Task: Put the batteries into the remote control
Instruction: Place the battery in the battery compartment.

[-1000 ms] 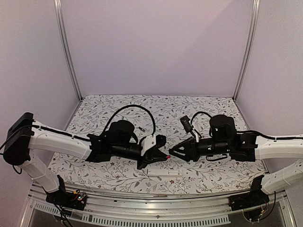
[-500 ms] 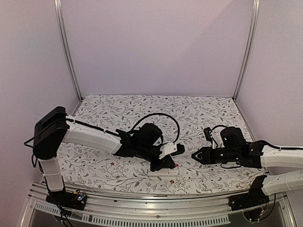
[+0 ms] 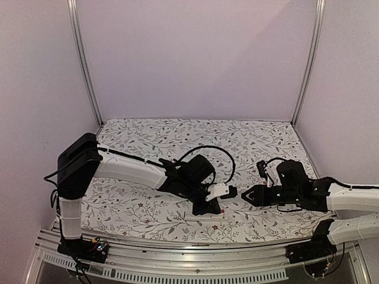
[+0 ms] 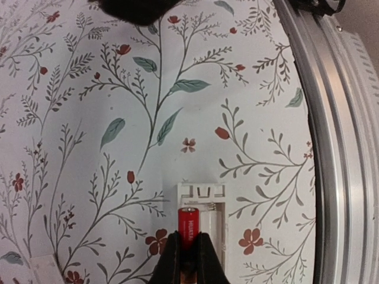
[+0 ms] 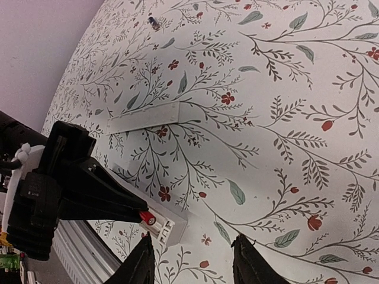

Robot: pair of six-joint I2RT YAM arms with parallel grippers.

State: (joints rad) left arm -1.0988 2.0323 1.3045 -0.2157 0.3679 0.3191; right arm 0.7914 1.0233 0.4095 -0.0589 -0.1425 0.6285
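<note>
Left wrist view: remote control (image 4: 214, 220) flat on the floral tabletop (image 4: 118, 89), back upward, long battery bay uncovered. Within the bay, one battery (image 4: 188, 223), red end forward, lined up along the left slot; white plastic showing in the neighbouring slot. Clamped on that battery's rear half by the left hand (image 4: 188, 241), dark fingers (image 4: 172, 260) pressed to either side; unclear whether fully seated or just above the slot floor. Top external view: left hand tilted down over the remote control near the front edge of the tabletop, right hand (image 3: 246, 194) just beside it to the right, apart from the remote control, touching nothing. Right wrist view: right hand's fingers spread apart, holding nothing, remote control just ahead of the fingertips; thin white cover strip (image 5: 144, 118) lying flat farther up the tabletop, well apart from the remote control; small dark object (image 5: 154, 23) far off, too small to name.
</note>
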